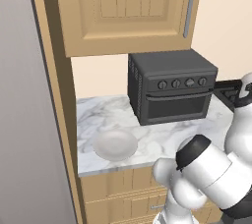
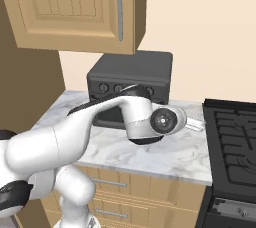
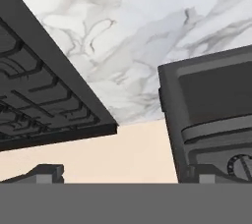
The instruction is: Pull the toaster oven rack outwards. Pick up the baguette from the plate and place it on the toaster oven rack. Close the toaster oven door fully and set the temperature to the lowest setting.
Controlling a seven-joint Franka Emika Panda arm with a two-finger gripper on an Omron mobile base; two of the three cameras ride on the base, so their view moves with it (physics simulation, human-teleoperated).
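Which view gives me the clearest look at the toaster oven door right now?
Left base view: the toaster oven door faces the camera whole, shut. Right base view: the arm covers most of it. Hand view: one rolled corner.

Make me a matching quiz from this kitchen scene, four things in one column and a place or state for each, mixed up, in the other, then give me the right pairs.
Things:
1. toaster oven door
2. plate
3. stovetop
4. upper cabinet

Places or states:
A. on the wall above the counter
B. shut against the oven front
C. bare, on the marble counter left of the toaster oven
D. right of the marble counter

Pairs: 1-B, 2-C, 3-D, 4-A
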